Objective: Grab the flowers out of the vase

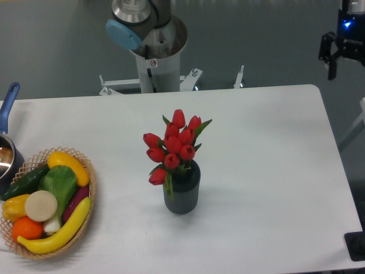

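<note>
No words, numbers or brand marks can be read anywhere. A small red and white sticker (152, 63) sits on the robot's base column (157, 68) beyond the table's far edge, but whatever it carries is too small to make out.

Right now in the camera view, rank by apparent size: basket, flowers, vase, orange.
Largest to smallest as they look:
1. basket, with its load of vegetables
2. flowers
3. vase; close to the flowers, so that pair is unsure
4. orange

The gripper sits far off at the top right edge.
</note>
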Controlling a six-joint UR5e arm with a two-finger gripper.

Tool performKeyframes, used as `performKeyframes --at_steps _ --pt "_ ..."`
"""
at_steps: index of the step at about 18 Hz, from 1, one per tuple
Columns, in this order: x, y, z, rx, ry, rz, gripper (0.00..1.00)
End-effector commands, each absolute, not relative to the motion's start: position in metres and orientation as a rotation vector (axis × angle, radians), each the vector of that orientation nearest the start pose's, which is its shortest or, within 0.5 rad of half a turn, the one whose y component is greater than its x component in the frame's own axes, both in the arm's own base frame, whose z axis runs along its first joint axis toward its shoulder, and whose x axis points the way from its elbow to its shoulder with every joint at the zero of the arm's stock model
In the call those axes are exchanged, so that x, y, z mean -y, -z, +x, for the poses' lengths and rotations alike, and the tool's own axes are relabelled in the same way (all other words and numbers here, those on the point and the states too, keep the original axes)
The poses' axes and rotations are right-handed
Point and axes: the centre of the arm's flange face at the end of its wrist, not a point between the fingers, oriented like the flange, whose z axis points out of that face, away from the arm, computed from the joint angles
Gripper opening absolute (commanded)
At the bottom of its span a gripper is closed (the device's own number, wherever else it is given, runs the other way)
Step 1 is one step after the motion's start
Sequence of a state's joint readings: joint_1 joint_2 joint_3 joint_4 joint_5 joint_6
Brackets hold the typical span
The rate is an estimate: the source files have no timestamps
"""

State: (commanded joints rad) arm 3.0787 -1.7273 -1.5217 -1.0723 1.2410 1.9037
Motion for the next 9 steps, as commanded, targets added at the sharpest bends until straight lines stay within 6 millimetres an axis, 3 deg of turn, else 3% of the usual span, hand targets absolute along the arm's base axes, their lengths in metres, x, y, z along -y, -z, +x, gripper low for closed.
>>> performKeyframes --at_steps 9 --pt "-0.203 -0.482 -0.560 -0.562 -0.570 -2.718 1.00"
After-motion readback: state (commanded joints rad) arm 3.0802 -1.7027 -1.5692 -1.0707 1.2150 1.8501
